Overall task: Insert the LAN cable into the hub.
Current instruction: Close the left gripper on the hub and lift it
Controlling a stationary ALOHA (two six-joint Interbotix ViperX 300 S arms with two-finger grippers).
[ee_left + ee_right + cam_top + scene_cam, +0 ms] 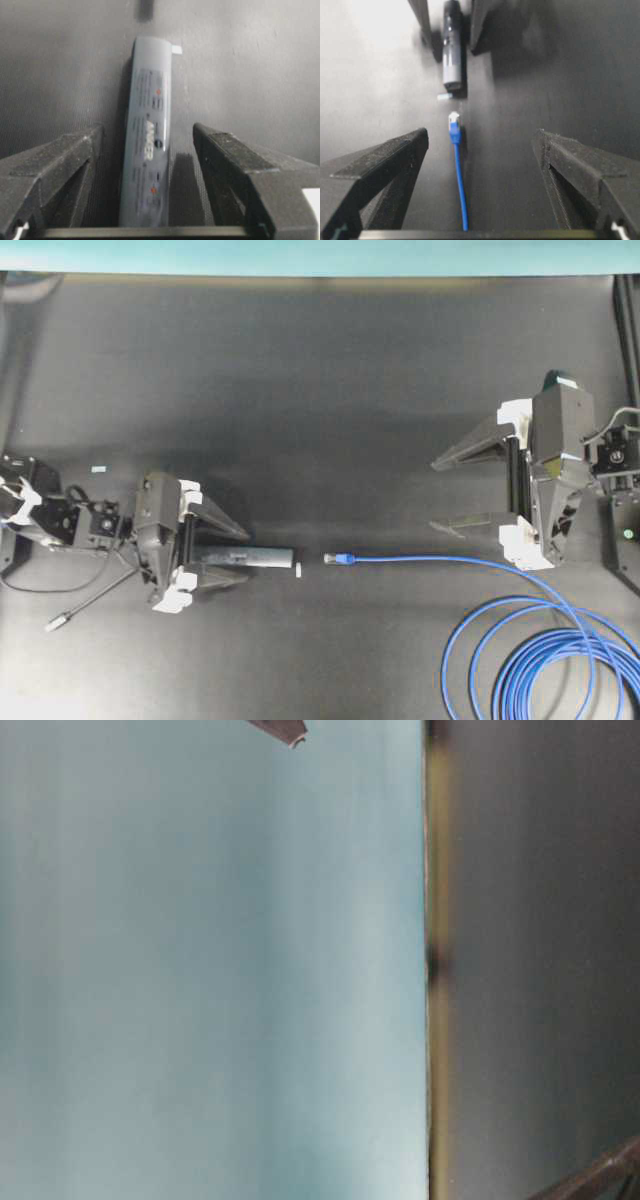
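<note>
Over on the left side of the dark table (pixel 320 390), the left gripper (pixel 232 552) is sitting low with its jaws spread wide, and the hub (pixel 262 558) is lying flat right between the two fingers (pixel 60 165), not being squeezed by either one as far as the wrist view shows, there's a clear gap on both sides. Trailing off behind that arm, the hub's thin black cord (pixel 100 598) is running down-left to a small silver plug (pixel 57 622) resting on the mat. At the hub's free end a tiny white chip (pixel 299 568) is lying just beside it. Moving right, the plug (pixel 340 559) of the LAN cable (pixel 440 561) is pointing straight at the hub's end, close but not touching, with a small strip of bare table between them. From there the blue cable is stretching out in a straight line to the right, then curling into a stack of loops (pixel 560 665) in the lower right corner. Up above that, the right gripper (pixel 462 494) is hanging wide open too, holding nothing, and in its own wrist view the cable is running up the middle between its fingers (pixel 385 165) toward the hub
</note>
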